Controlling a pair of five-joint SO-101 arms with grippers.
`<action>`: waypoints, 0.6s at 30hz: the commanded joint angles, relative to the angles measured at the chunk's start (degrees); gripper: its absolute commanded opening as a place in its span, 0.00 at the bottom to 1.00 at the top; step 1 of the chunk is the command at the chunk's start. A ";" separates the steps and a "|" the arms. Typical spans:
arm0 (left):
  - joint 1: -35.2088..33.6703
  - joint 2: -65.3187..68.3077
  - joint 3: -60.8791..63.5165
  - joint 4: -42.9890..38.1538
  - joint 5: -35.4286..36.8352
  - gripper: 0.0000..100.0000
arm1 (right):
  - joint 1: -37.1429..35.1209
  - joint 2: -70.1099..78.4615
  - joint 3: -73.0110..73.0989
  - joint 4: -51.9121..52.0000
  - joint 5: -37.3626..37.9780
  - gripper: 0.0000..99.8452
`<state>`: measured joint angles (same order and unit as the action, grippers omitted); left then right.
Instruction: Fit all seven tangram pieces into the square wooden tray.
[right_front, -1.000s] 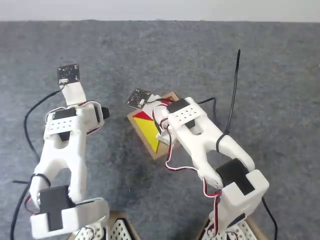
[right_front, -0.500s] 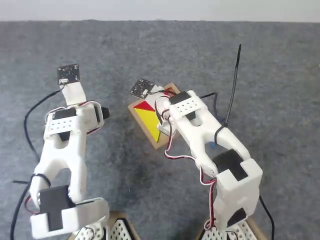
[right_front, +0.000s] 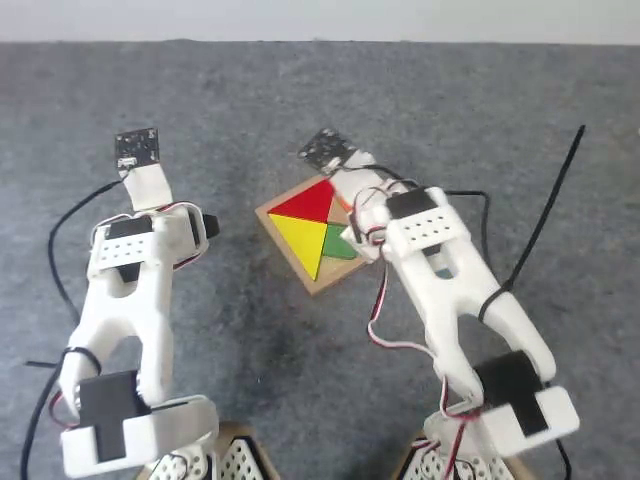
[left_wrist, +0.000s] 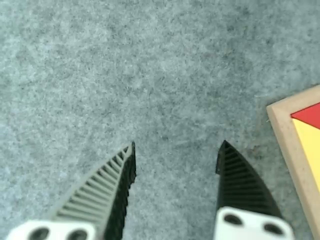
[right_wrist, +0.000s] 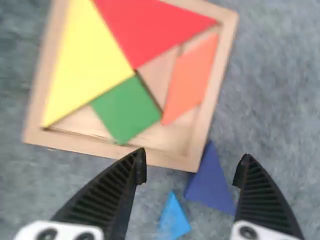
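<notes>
Wooden tray mid-table on grey carpet, set corner-on to both arms. Holds 4 pcs: red triangle, yellow triangle, green square, orange parallelogram. Bare wood gaps beside green square and below orange pc. Judged approx. halfway, mid pick-and-place.

Right gripper above tray's rim, jaws wide apart, nothing held. Just outside that rim: dark blue triangle, tip right at the frame, and light blue triangle just beside it, both flat on carpet.

Next move, prob.: drop onto dark blue triangle, pinch across 2 edges, lift, rotate to match a gap. Calls for care: thin flat pc, tight vs. frame, little room for a finger on that side; may need nudging clear 1st. Risk of bumping tray and shifting seated pcs.

Left gripper over bare carpet near tray's other side, jaws apart, empty. Left arm well apart from loose pcs, no obstruction.
</notes>
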<state>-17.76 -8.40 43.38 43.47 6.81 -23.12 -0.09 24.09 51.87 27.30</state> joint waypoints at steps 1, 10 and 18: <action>0.35 -0.62 -0.48 -0.70 -0.62 0.25 | 2.42 4.79 -2.37 -1.80 0.79 0.29; 0.35 -0.53 -0.48 -0.70 -0.62 0.25 | 2.15 19.82 -13.80 -1.45 0.44 0.29; 0.35 -0.53 -0.75 -0.70 -0.62 0.25 | 1.80 19.03 -11.60 4.44 0.44 0.29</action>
<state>-17.76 -8.40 43.38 43.47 6.81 -21.63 20.57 11.69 53.63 27.30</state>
